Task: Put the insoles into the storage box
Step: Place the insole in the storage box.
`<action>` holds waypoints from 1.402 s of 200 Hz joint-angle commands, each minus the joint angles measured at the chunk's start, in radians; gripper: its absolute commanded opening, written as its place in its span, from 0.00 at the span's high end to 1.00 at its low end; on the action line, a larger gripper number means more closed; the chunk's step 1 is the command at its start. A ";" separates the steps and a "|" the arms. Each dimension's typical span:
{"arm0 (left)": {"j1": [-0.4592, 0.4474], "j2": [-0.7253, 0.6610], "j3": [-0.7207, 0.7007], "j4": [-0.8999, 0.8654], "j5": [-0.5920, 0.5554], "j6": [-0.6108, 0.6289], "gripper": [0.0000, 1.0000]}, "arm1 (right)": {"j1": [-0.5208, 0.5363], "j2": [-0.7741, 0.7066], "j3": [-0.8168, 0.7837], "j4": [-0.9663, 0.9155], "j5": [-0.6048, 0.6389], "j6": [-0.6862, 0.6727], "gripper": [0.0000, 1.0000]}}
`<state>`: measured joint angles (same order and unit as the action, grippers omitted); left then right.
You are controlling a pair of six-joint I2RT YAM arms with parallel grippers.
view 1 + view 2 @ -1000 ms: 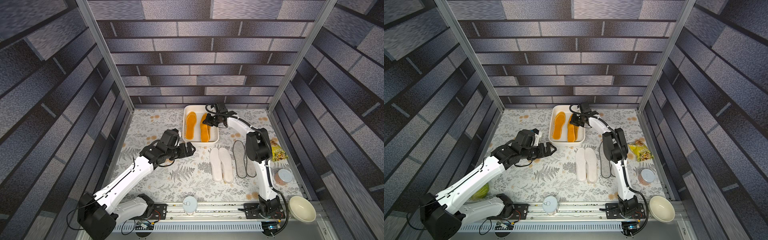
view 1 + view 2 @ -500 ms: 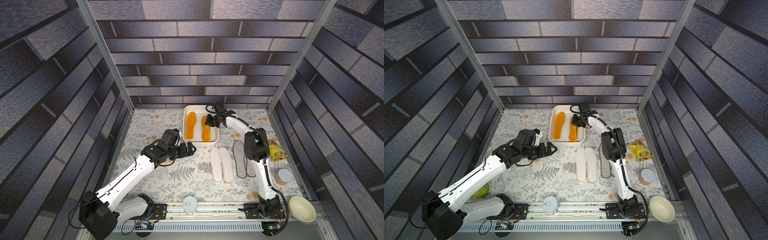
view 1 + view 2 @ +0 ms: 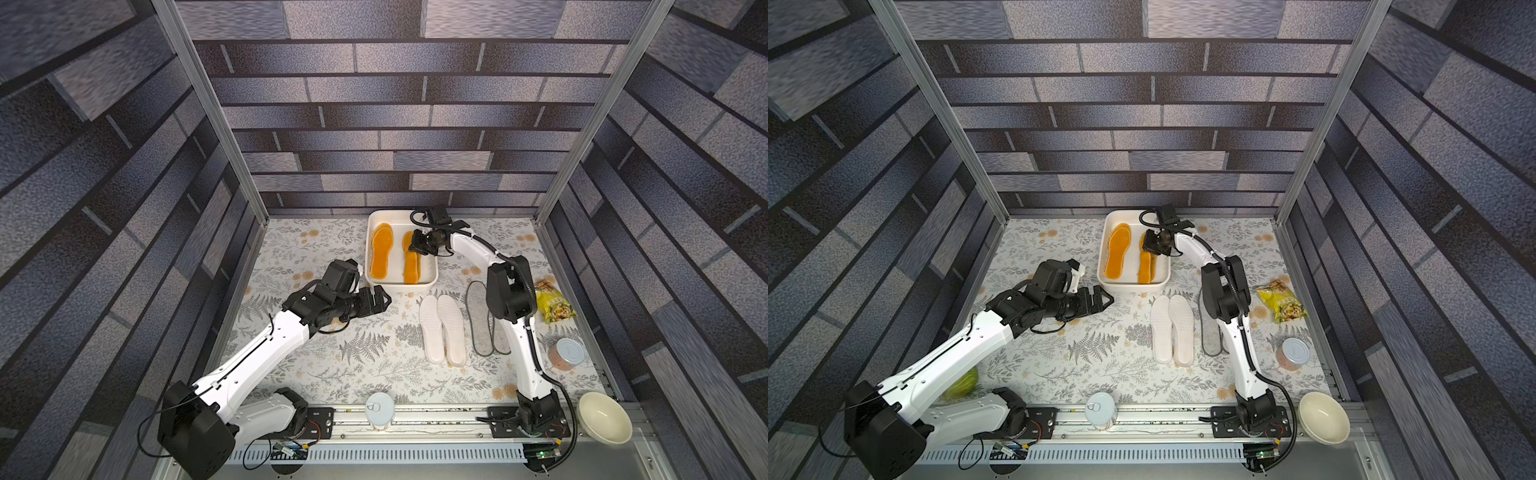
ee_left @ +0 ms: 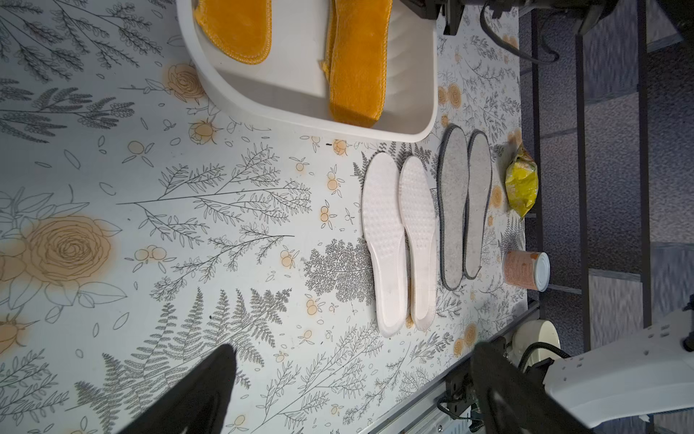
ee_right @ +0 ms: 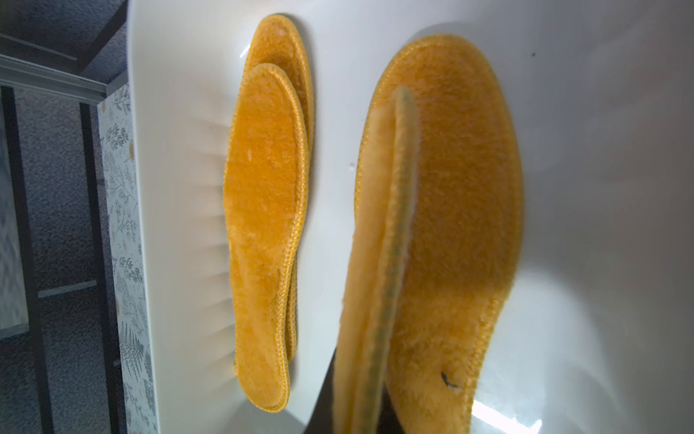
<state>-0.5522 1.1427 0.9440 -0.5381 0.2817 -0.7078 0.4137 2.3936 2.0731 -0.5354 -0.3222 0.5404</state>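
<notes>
Furthest left, the left gripper (image 3: 384, 300): jaws wide apart, holding nothing, well above the tablecloth (image 3: 332, 365). Just beyond its fingertips, the storage box (image 3: 401, 284), with 2 orange insoles (image 3: 381, 251) stacked flat on the side nearer that gripper. Further right, the right gripper (image 3: 417, 246), pinched shut on a 4th orange insole (image 5: 390, 244), held on edge inside the box, directly ahead of the jaws, above a 3rd orange one (image 5: 462, 188) lying flat. Judged light, plush and floppy, so best pinched at a stitched rim near heel or toe and lowered gently. Back toward the right arm's base, on the cloth: 2 white foam insoles (image 3: 441, 328), probably springy and somewhat stiffer. Touching or nearly touching them, 2 grey felt insoles (image 3: 478, 320), likely thin and limp. All 4 flat, so probably needing an edge lifted first.
</notes>
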 commanded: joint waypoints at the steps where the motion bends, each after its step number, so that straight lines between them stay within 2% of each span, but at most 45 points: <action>1: 0.010 -0.012 -0.013 0.000 0.005 -0.003 0.00 | -0.007 0.009 0.010 0.059 -0.045 -0.006 0.93; 14: 0.010 -0.011 -0.013 0.000 0.005 -0.005 0.00 | -0.008 0.011 0.010 0.070 -0.055 -0.015 0.96; 74: 0.012 -0.015 -0.014 -0.003 0.005 -0.007 0.00 | -0.017 0.052 0.018 -0.016 0.016 0.058 0.95; 89: 0.012 -0.019 -0.014 -0.007 0.004 -0.007 0.00 | -0.022 0.054 0.007 -0.018 0.028 0.076 0.90; 111: 0.012 -0.020 -0.015 -0.009 0.002 -0.006 0.00 | -0.024 0.053 0.013 -0.041 0.038 0.082 0.88; 131: 0.014 -0.020 -0.016 -0.008 0.001 -0.007 0.00 | -0.025 0.031 0.009 -0.055 0.071 0.079 0.72; 151: 0.014 -0.020 -0.017 -0.006 0.003 -0.008 0.00 | -0.025 0.011 0.014 -0.065 0.085 0.068 0.62; 215: 0.014 -0.012 -0.018 -0.001 0.005 -0.011 0.00 | -0.024 -0.056 -0.016 -0.029 0.090 0.055 0.53; 242: 0.014 -0.013 -0.017 -0.001 0.005 -0.010 0.00 | -0.025 -0.088 -0.032 -0.003 0.101 0.043 0.45; 280: 0.014 -0.012 -0.019 0.000 0.003 -0.012 0.00 | -0.025 -0.063 0.025 -0.042 0.110 0.021 0.44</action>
<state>-0.5476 1.1423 0.9413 -0.5381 0.2817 -0.7120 0.3962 2.3463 2.0571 -0.5541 -0.2325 0.5838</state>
